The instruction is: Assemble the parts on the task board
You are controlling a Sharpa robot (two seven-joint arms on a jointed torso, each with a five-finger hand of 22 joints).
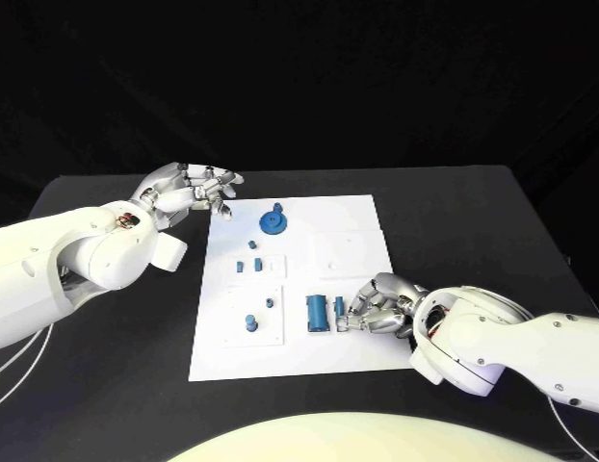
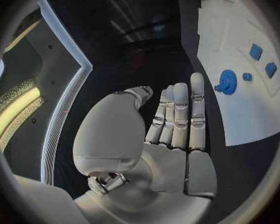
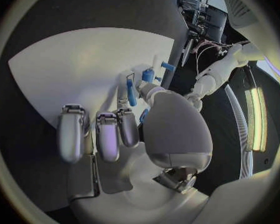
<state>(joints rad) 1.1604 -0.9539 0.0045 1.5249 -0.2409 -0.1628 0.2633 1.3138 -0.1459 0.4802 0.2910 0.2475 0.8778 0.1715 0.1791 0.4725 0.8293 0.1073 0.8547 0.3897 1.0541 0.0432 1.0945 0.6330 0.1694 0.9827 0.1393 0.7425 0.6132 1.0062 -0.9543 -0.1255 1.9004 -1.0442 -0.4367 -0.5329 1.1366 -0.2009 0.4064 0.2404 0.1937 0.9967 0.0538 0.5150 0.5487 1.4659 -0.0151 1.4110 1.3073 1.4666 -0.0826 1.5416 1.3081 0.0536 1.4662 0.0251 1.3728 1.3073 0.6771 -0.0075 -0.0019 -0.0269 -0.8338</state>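
Left hand (image 1: pixel 189 190) held open and empty beside the far left corner of the white task board (image 1: pixel 341 217), blue round part (image 1: pixel 273 222) lying near that corner, small blue part (image 1: pixel 340 313) pinched by the right hand (image 1: pixel 383 306) at the board's near right side, beside a bigger blue block (image 1: pixel 317 312).

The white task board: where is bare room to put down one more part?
The white task board is bare along its far right, beyond the right hand. Its left column is crowded: the round blue gear-like part, then small blue pieces.
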